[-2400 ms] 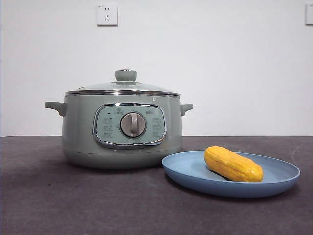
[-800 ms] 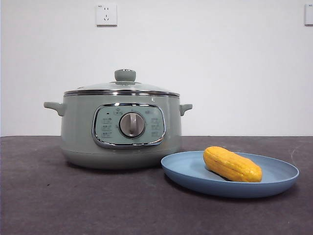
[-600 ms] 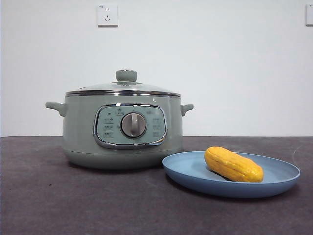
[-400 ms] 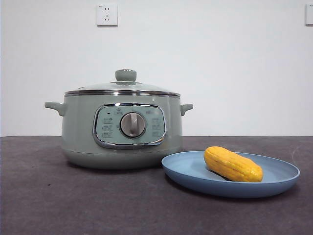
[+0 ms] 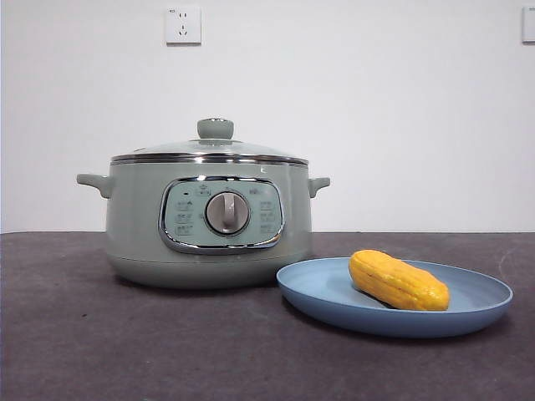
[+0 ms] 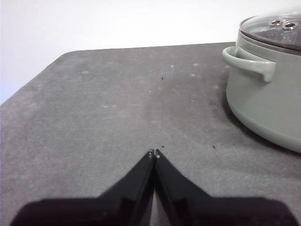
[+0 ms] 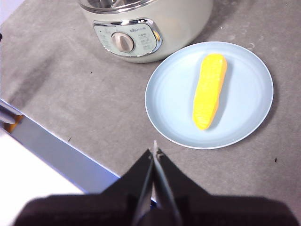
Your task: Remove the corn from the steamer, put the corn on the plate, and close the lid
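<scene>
The yellow corn lies on the light-blue plate, to the right of the sage-green steamer. The glass lid with its green knob sits closed on the steamer. In the right wrist view the corn lies on the plate in front of the steamer. My right gripper is shut and empty, high above the table near the plate's edge. My left gripper is shut and empty over bare table, well apart from the steamer and its lid. No arm shows in the front view.
The dark grey table carries only the steamer and plate. A white wall with a socket stands behind. The table's front edge shows in the right wrist view.
The front picture shifts by a few pixels between frames. The steamer, lid, plate and corn stay where they were.
</scene>
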Controlling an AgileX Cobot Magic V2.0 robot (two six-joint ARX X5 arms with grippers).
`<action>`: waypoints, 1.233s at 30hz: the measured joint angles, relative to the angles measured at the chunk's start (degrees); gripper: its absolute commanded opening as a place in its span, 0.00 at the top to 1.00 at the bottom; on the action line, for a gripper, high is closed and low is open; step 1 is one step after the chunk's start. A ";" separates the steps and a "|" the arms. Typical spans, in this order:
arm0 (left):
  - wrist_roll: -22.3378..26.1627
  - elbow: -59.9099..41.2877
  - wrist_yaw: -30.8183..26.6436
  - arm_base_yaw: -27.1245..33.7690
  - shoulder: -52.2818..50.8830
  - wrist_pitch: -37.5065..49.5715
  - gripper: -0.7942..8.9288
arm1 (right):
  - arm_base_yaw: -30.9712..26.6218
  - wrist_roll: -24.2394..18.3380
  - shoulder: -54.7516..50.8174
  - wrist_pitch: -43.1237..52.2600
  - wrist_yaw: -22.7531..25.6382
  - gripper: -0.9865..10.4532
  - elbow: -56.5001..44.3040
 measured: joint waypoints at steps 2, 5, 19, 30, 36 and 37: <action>0.00 0.00 0.00 0.00 0.00 0.00 0.92 | 0.00 0.00 0.00 -0.02 0.02 0.91 0.02; 0.00 0.00 0.00 0.00 0.00 0.00 0.92 | 0.00 0.00 0.00 0.00 0.02 0.91 0.00; 0.00 0.00 0.00 0.00 0.00 0.00 0.92 | -19.04 -6.67 -11.28 18.38 2.84 0.91 -1.99; 0.00 0.00 0.00 0.00 0.00 0.00 0.92 | -27.80 -9.77 -24.04 43.78 2.93 0.91 -27.56; 0.00 0.00 0.00 0.00 0.00 0.00 0.92 | -27.78 -7.43 -29.18 46.77 3.04 0.91 -40.63; 0.00 0.00 0.00 0.00 0.00 0.00 0.92 | -27.78 -6.80 -29.33 46.84 3.02 0.91 -41.72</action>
